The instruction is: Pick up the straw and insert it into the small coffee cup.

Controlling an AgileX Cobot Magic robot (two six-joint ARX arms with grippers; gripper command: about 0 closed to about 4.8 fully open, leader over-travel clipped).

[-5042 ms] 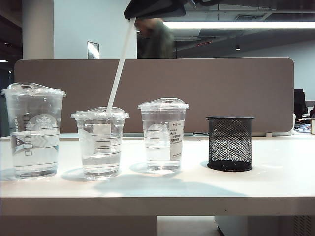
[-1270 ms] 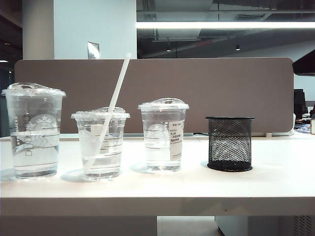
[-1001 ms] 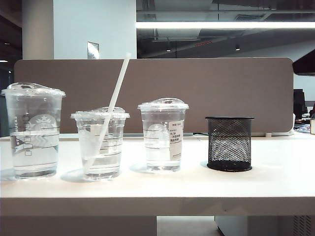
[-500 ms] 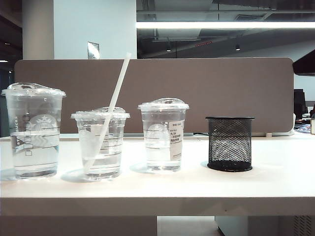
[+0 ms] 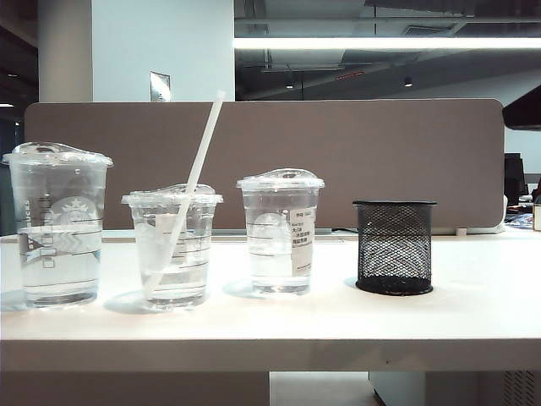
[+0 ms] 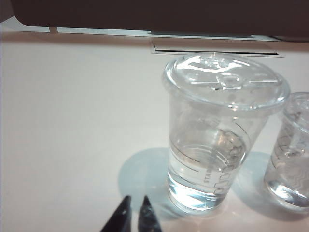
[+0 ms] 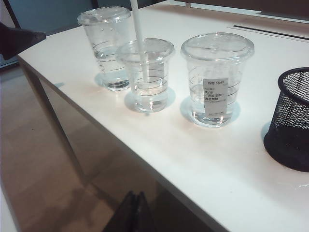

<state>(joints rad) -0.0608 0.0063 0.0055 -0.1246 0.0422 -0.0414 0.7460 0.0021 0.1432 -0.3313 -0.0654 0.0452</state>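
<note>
Released straw (image 5: 199, 150) leans in small cup (image 5: 193, 254); wrist views alone show left claw (image 6: 136, 216), right claw (image 7: 135, 209) seemingly closed.

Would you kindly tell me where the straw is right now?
In the exterior view the straw stands tilted in the small coffee cup, left of centre, between the tallest cup and the stickered cup; neither gripper touches it.

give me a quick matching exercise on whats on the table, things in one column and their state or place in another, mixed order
Things:
1. straw
2. small coffee cup
3. mesh pen holder
4. left gripper

States or places:
a. black, at the right end of the row
b. leaning, through a lid into water
c. near the tallest cup, jaws nearly together
d. second from the left, holds the straw

Pairs: 1-b, 2-d, 3-a, 4-c
</note>
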